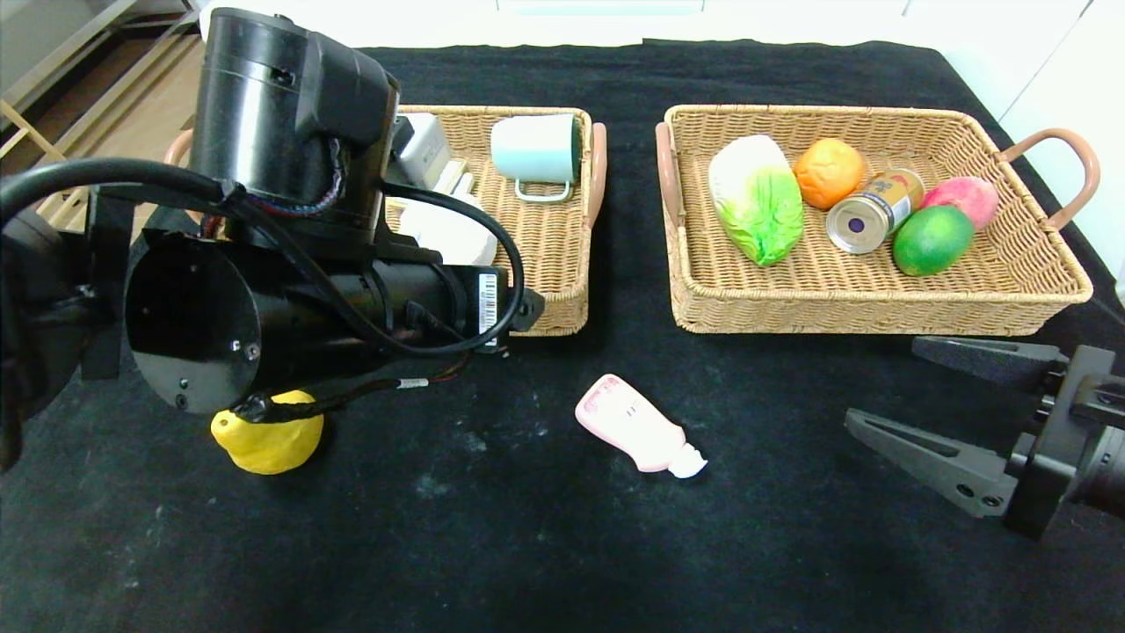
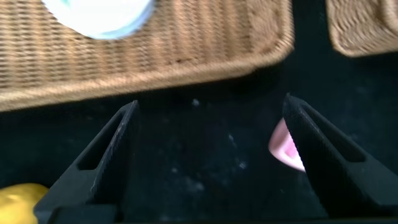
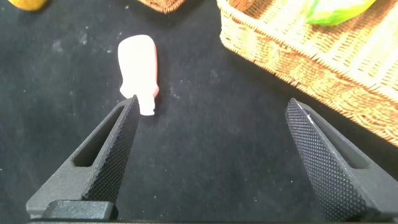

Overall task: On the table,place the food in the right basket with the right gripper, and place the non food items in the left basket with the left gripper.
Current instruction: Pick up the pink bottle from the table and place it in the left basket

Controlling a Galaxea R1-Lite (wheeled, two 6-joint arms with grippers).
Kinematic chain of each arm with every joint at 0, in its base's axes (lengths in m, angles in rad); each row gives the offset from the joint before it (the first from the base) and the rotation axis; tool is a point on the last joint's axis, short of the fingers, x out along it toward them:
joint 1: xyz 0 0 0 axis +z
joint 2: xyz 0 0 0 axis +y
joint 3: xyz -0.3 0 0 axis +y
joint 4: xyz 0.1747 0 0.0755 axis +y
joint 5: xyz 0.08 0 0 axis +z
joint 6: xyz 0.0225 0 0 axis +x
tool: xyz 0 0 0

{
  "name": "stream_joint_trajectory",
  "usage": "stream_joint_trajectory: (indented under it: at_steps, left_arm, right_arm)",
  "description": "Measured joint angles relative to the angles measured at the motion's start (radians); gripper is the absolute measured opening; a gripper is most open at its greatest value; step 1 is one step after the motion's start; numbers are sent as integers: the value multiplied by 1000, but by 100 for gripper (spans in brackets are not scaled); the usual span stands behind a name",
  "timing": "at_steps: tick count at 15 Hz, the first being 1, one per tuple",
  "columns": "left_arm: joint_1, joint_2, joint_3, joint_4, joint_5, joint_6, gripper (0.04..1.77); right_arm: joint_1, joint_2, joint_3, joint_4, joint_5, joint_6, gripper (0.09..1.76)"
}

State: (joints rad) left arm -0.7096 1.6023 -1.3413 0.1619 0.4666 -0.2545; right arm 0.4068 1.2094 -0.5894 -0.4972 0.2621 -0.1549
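Observation:
The pink squeeze bottle (image 1: 637, 426) lies on its side on the black table (image 1: 527, 545), in front of the gap between the baskets. A yellow pear-shaped fruit (image 1: 268, 438) sits at the front left, partly under my left arm (image 1: 290, 264). In the left wrist view my left gripper (image 2: 211, 102) is open and empty over bare cloth just in front of the left basket (image 2: 186, 56), with the bottle (image 2: 283, 146) beside one finger. My right gripper (image 1: 881, 384) is open and empty in front of the right basket (image 1: 1011, 290), which holds the napa cabbage (image 1: 758, 198) and the drink can (image 1: 874, 213).
The right basket also holds an orange (image 1: 829, 172), a green fruit (image 1: 932, 240) and a pink fruit (image 1: 962, 198). A pale mug (image 1: 536, 151) and white items (image 1: 448, 233), partly hidden by my left arm, lie in the left basket (image 1: 562, 264). The table's edge runs close on the right.

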Motion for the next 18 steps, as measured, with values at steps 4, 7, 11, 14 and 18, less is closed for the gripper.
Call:
stream_joint_trajectory:
  at_steps: [4, 7, 11, 14, 18]
  left_arm:
    - [-100, 16, 3, -1, 8, -5, 168]
    - [-174, 61, -10, -2, 24, -3, 169]
    - [-220, 114, -9, 0, 50, 96, 170]
    - [-220, 117, -8, -2, 37, 267, 170]
    - [-176, 112, -15, -2, -153, 502, 170]
  right_arm:
    - [-9, -17, -5, 0, 0, 1, 171]
    - [-23, -26, -10, 0, 0, 0, 171]
    - [-44, -54, -20, 1, 1, 1, 171]
    - [-96, -71, -34, 7, 63, 2, 171]
    - [-163, -99, -48, 16, 117, 4, 171]
